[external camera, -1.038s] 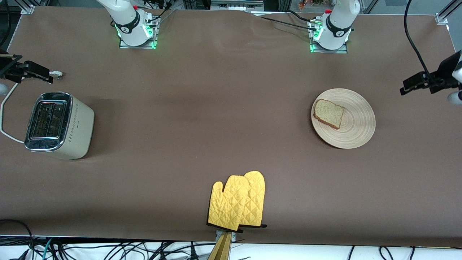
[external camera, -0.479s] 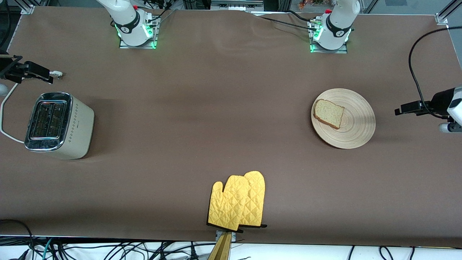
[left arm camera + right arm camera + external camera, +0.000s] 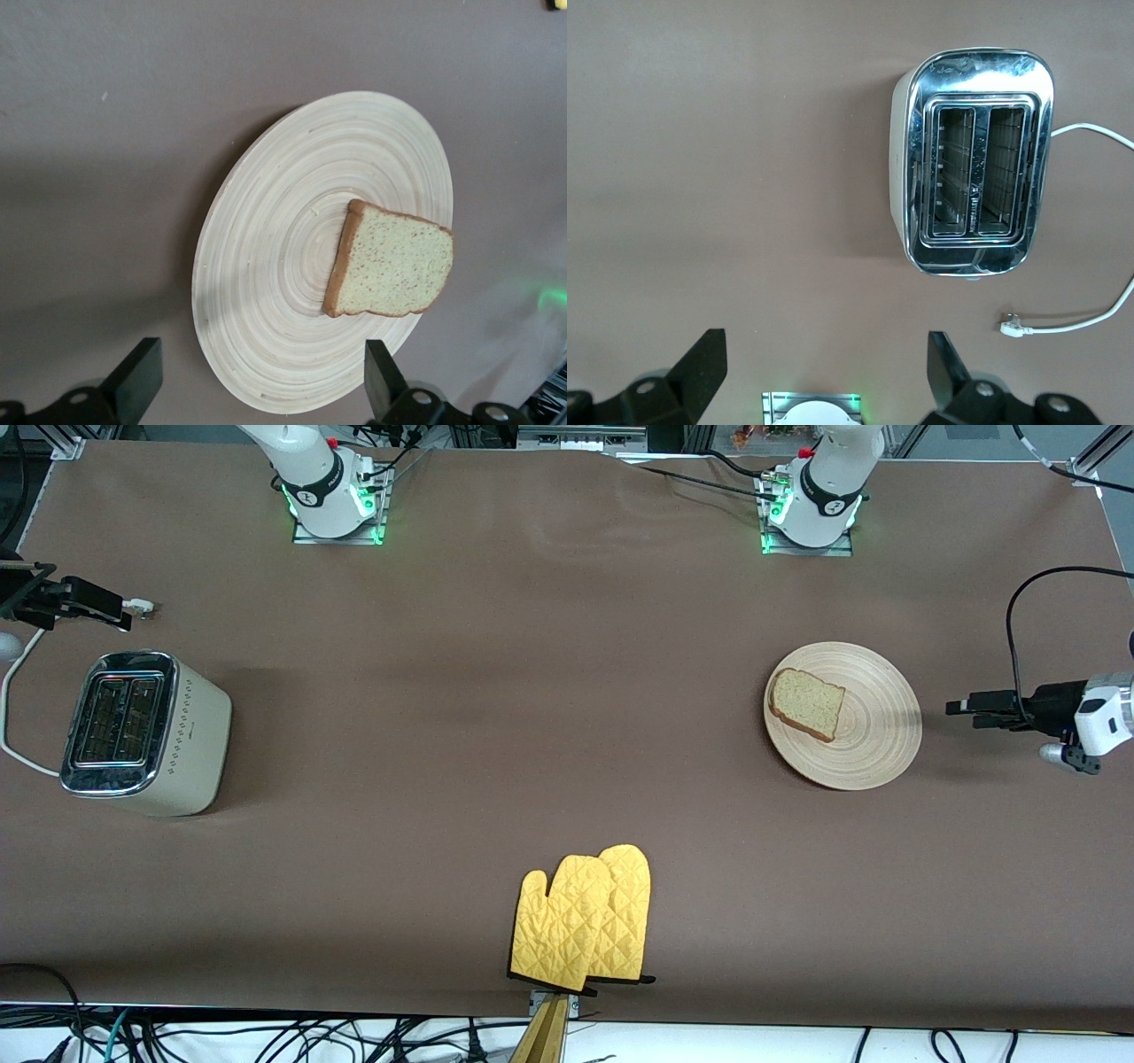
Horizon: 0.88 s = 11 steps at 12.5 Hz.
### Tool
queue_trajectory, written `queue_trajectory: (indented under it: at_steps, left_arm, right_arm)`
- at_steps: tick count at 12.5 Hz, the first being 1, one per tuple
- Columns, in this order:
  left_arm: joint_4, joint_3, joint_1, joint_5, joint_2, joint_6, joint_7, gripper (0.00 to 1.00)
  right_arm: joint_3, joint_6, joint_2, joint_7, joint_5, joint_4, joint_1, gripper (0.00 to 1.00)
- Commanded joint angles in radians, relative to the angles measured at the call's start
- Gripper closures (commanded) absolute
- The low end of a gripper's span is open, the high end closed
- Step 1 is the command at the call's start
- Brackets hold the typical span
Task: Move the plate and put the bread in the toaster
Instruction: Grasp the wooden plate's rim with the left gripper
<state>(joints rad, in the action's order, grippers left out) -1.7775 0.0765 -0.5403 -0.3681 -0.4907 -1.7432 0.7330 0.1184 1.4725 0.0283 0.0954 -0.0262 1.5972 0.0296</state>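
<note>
The pale wooden plate (image 3: 873, 735) lies toward the left arm's end of the table. The bread (image 3: 806, 704) lies on it, near the rim on the toaster's side. My left gripper (image 3: 961, 710) is open and empty, low beside the plate's rim at the table's end, a gap apart. In the left wrist view the plate (image 3: 266, 292) and the bread (image 3: 394, 261) lie ahead of the left gripper (image 3: 260, 381). The cream toaster (image 3: 146, 731) stands at the right arm's end, slots empty. My right gripper (image 3: 120, 611) waits, open, over the table by the plug; the toaster (image 3: 979, 159) shows in its view.
A pair of yellow oven mitts (image 3: 585, 921) lies at the table's edge nearest the front camera, midway along. The toaster's white cord (image 3: 13, 691) loops near the table's end, its plug (image 3: 1010, 328) loose on the brown cloth.
My left gripper has come down and moved in toward the plate from the table's end. The right arm, the plate, the bread and the toaster have not moved.
</note>
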Motion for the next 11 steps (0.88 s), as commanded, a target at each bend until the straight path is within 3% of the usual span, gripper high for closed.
queue_trajectory:
  at_steps: [1,9,11]
  left_arm:
    - [0.012,0.011,-0.032,-0.063,-0.084,0.001,0.151,0.0]
    - [-0.036,0.009,-0.041,-0.101,-0.161,-0.024,0.207,0.01]
    - [-0.049,0.009,-0.041,-0.101,-0.172,-0.026,0.207,0.24]
  right_arm:
    - [0.003,-0.012,-0.005,0.017,0.015,-0.003,-0.003,0.0]
    - [0.009,-0.012,-0.005,0.017,0.017,-0.003,-0.003,0.0]
    - [0.009,-0.012,-0.005,0.017,0.017,-0.003,-0.003,0.0]
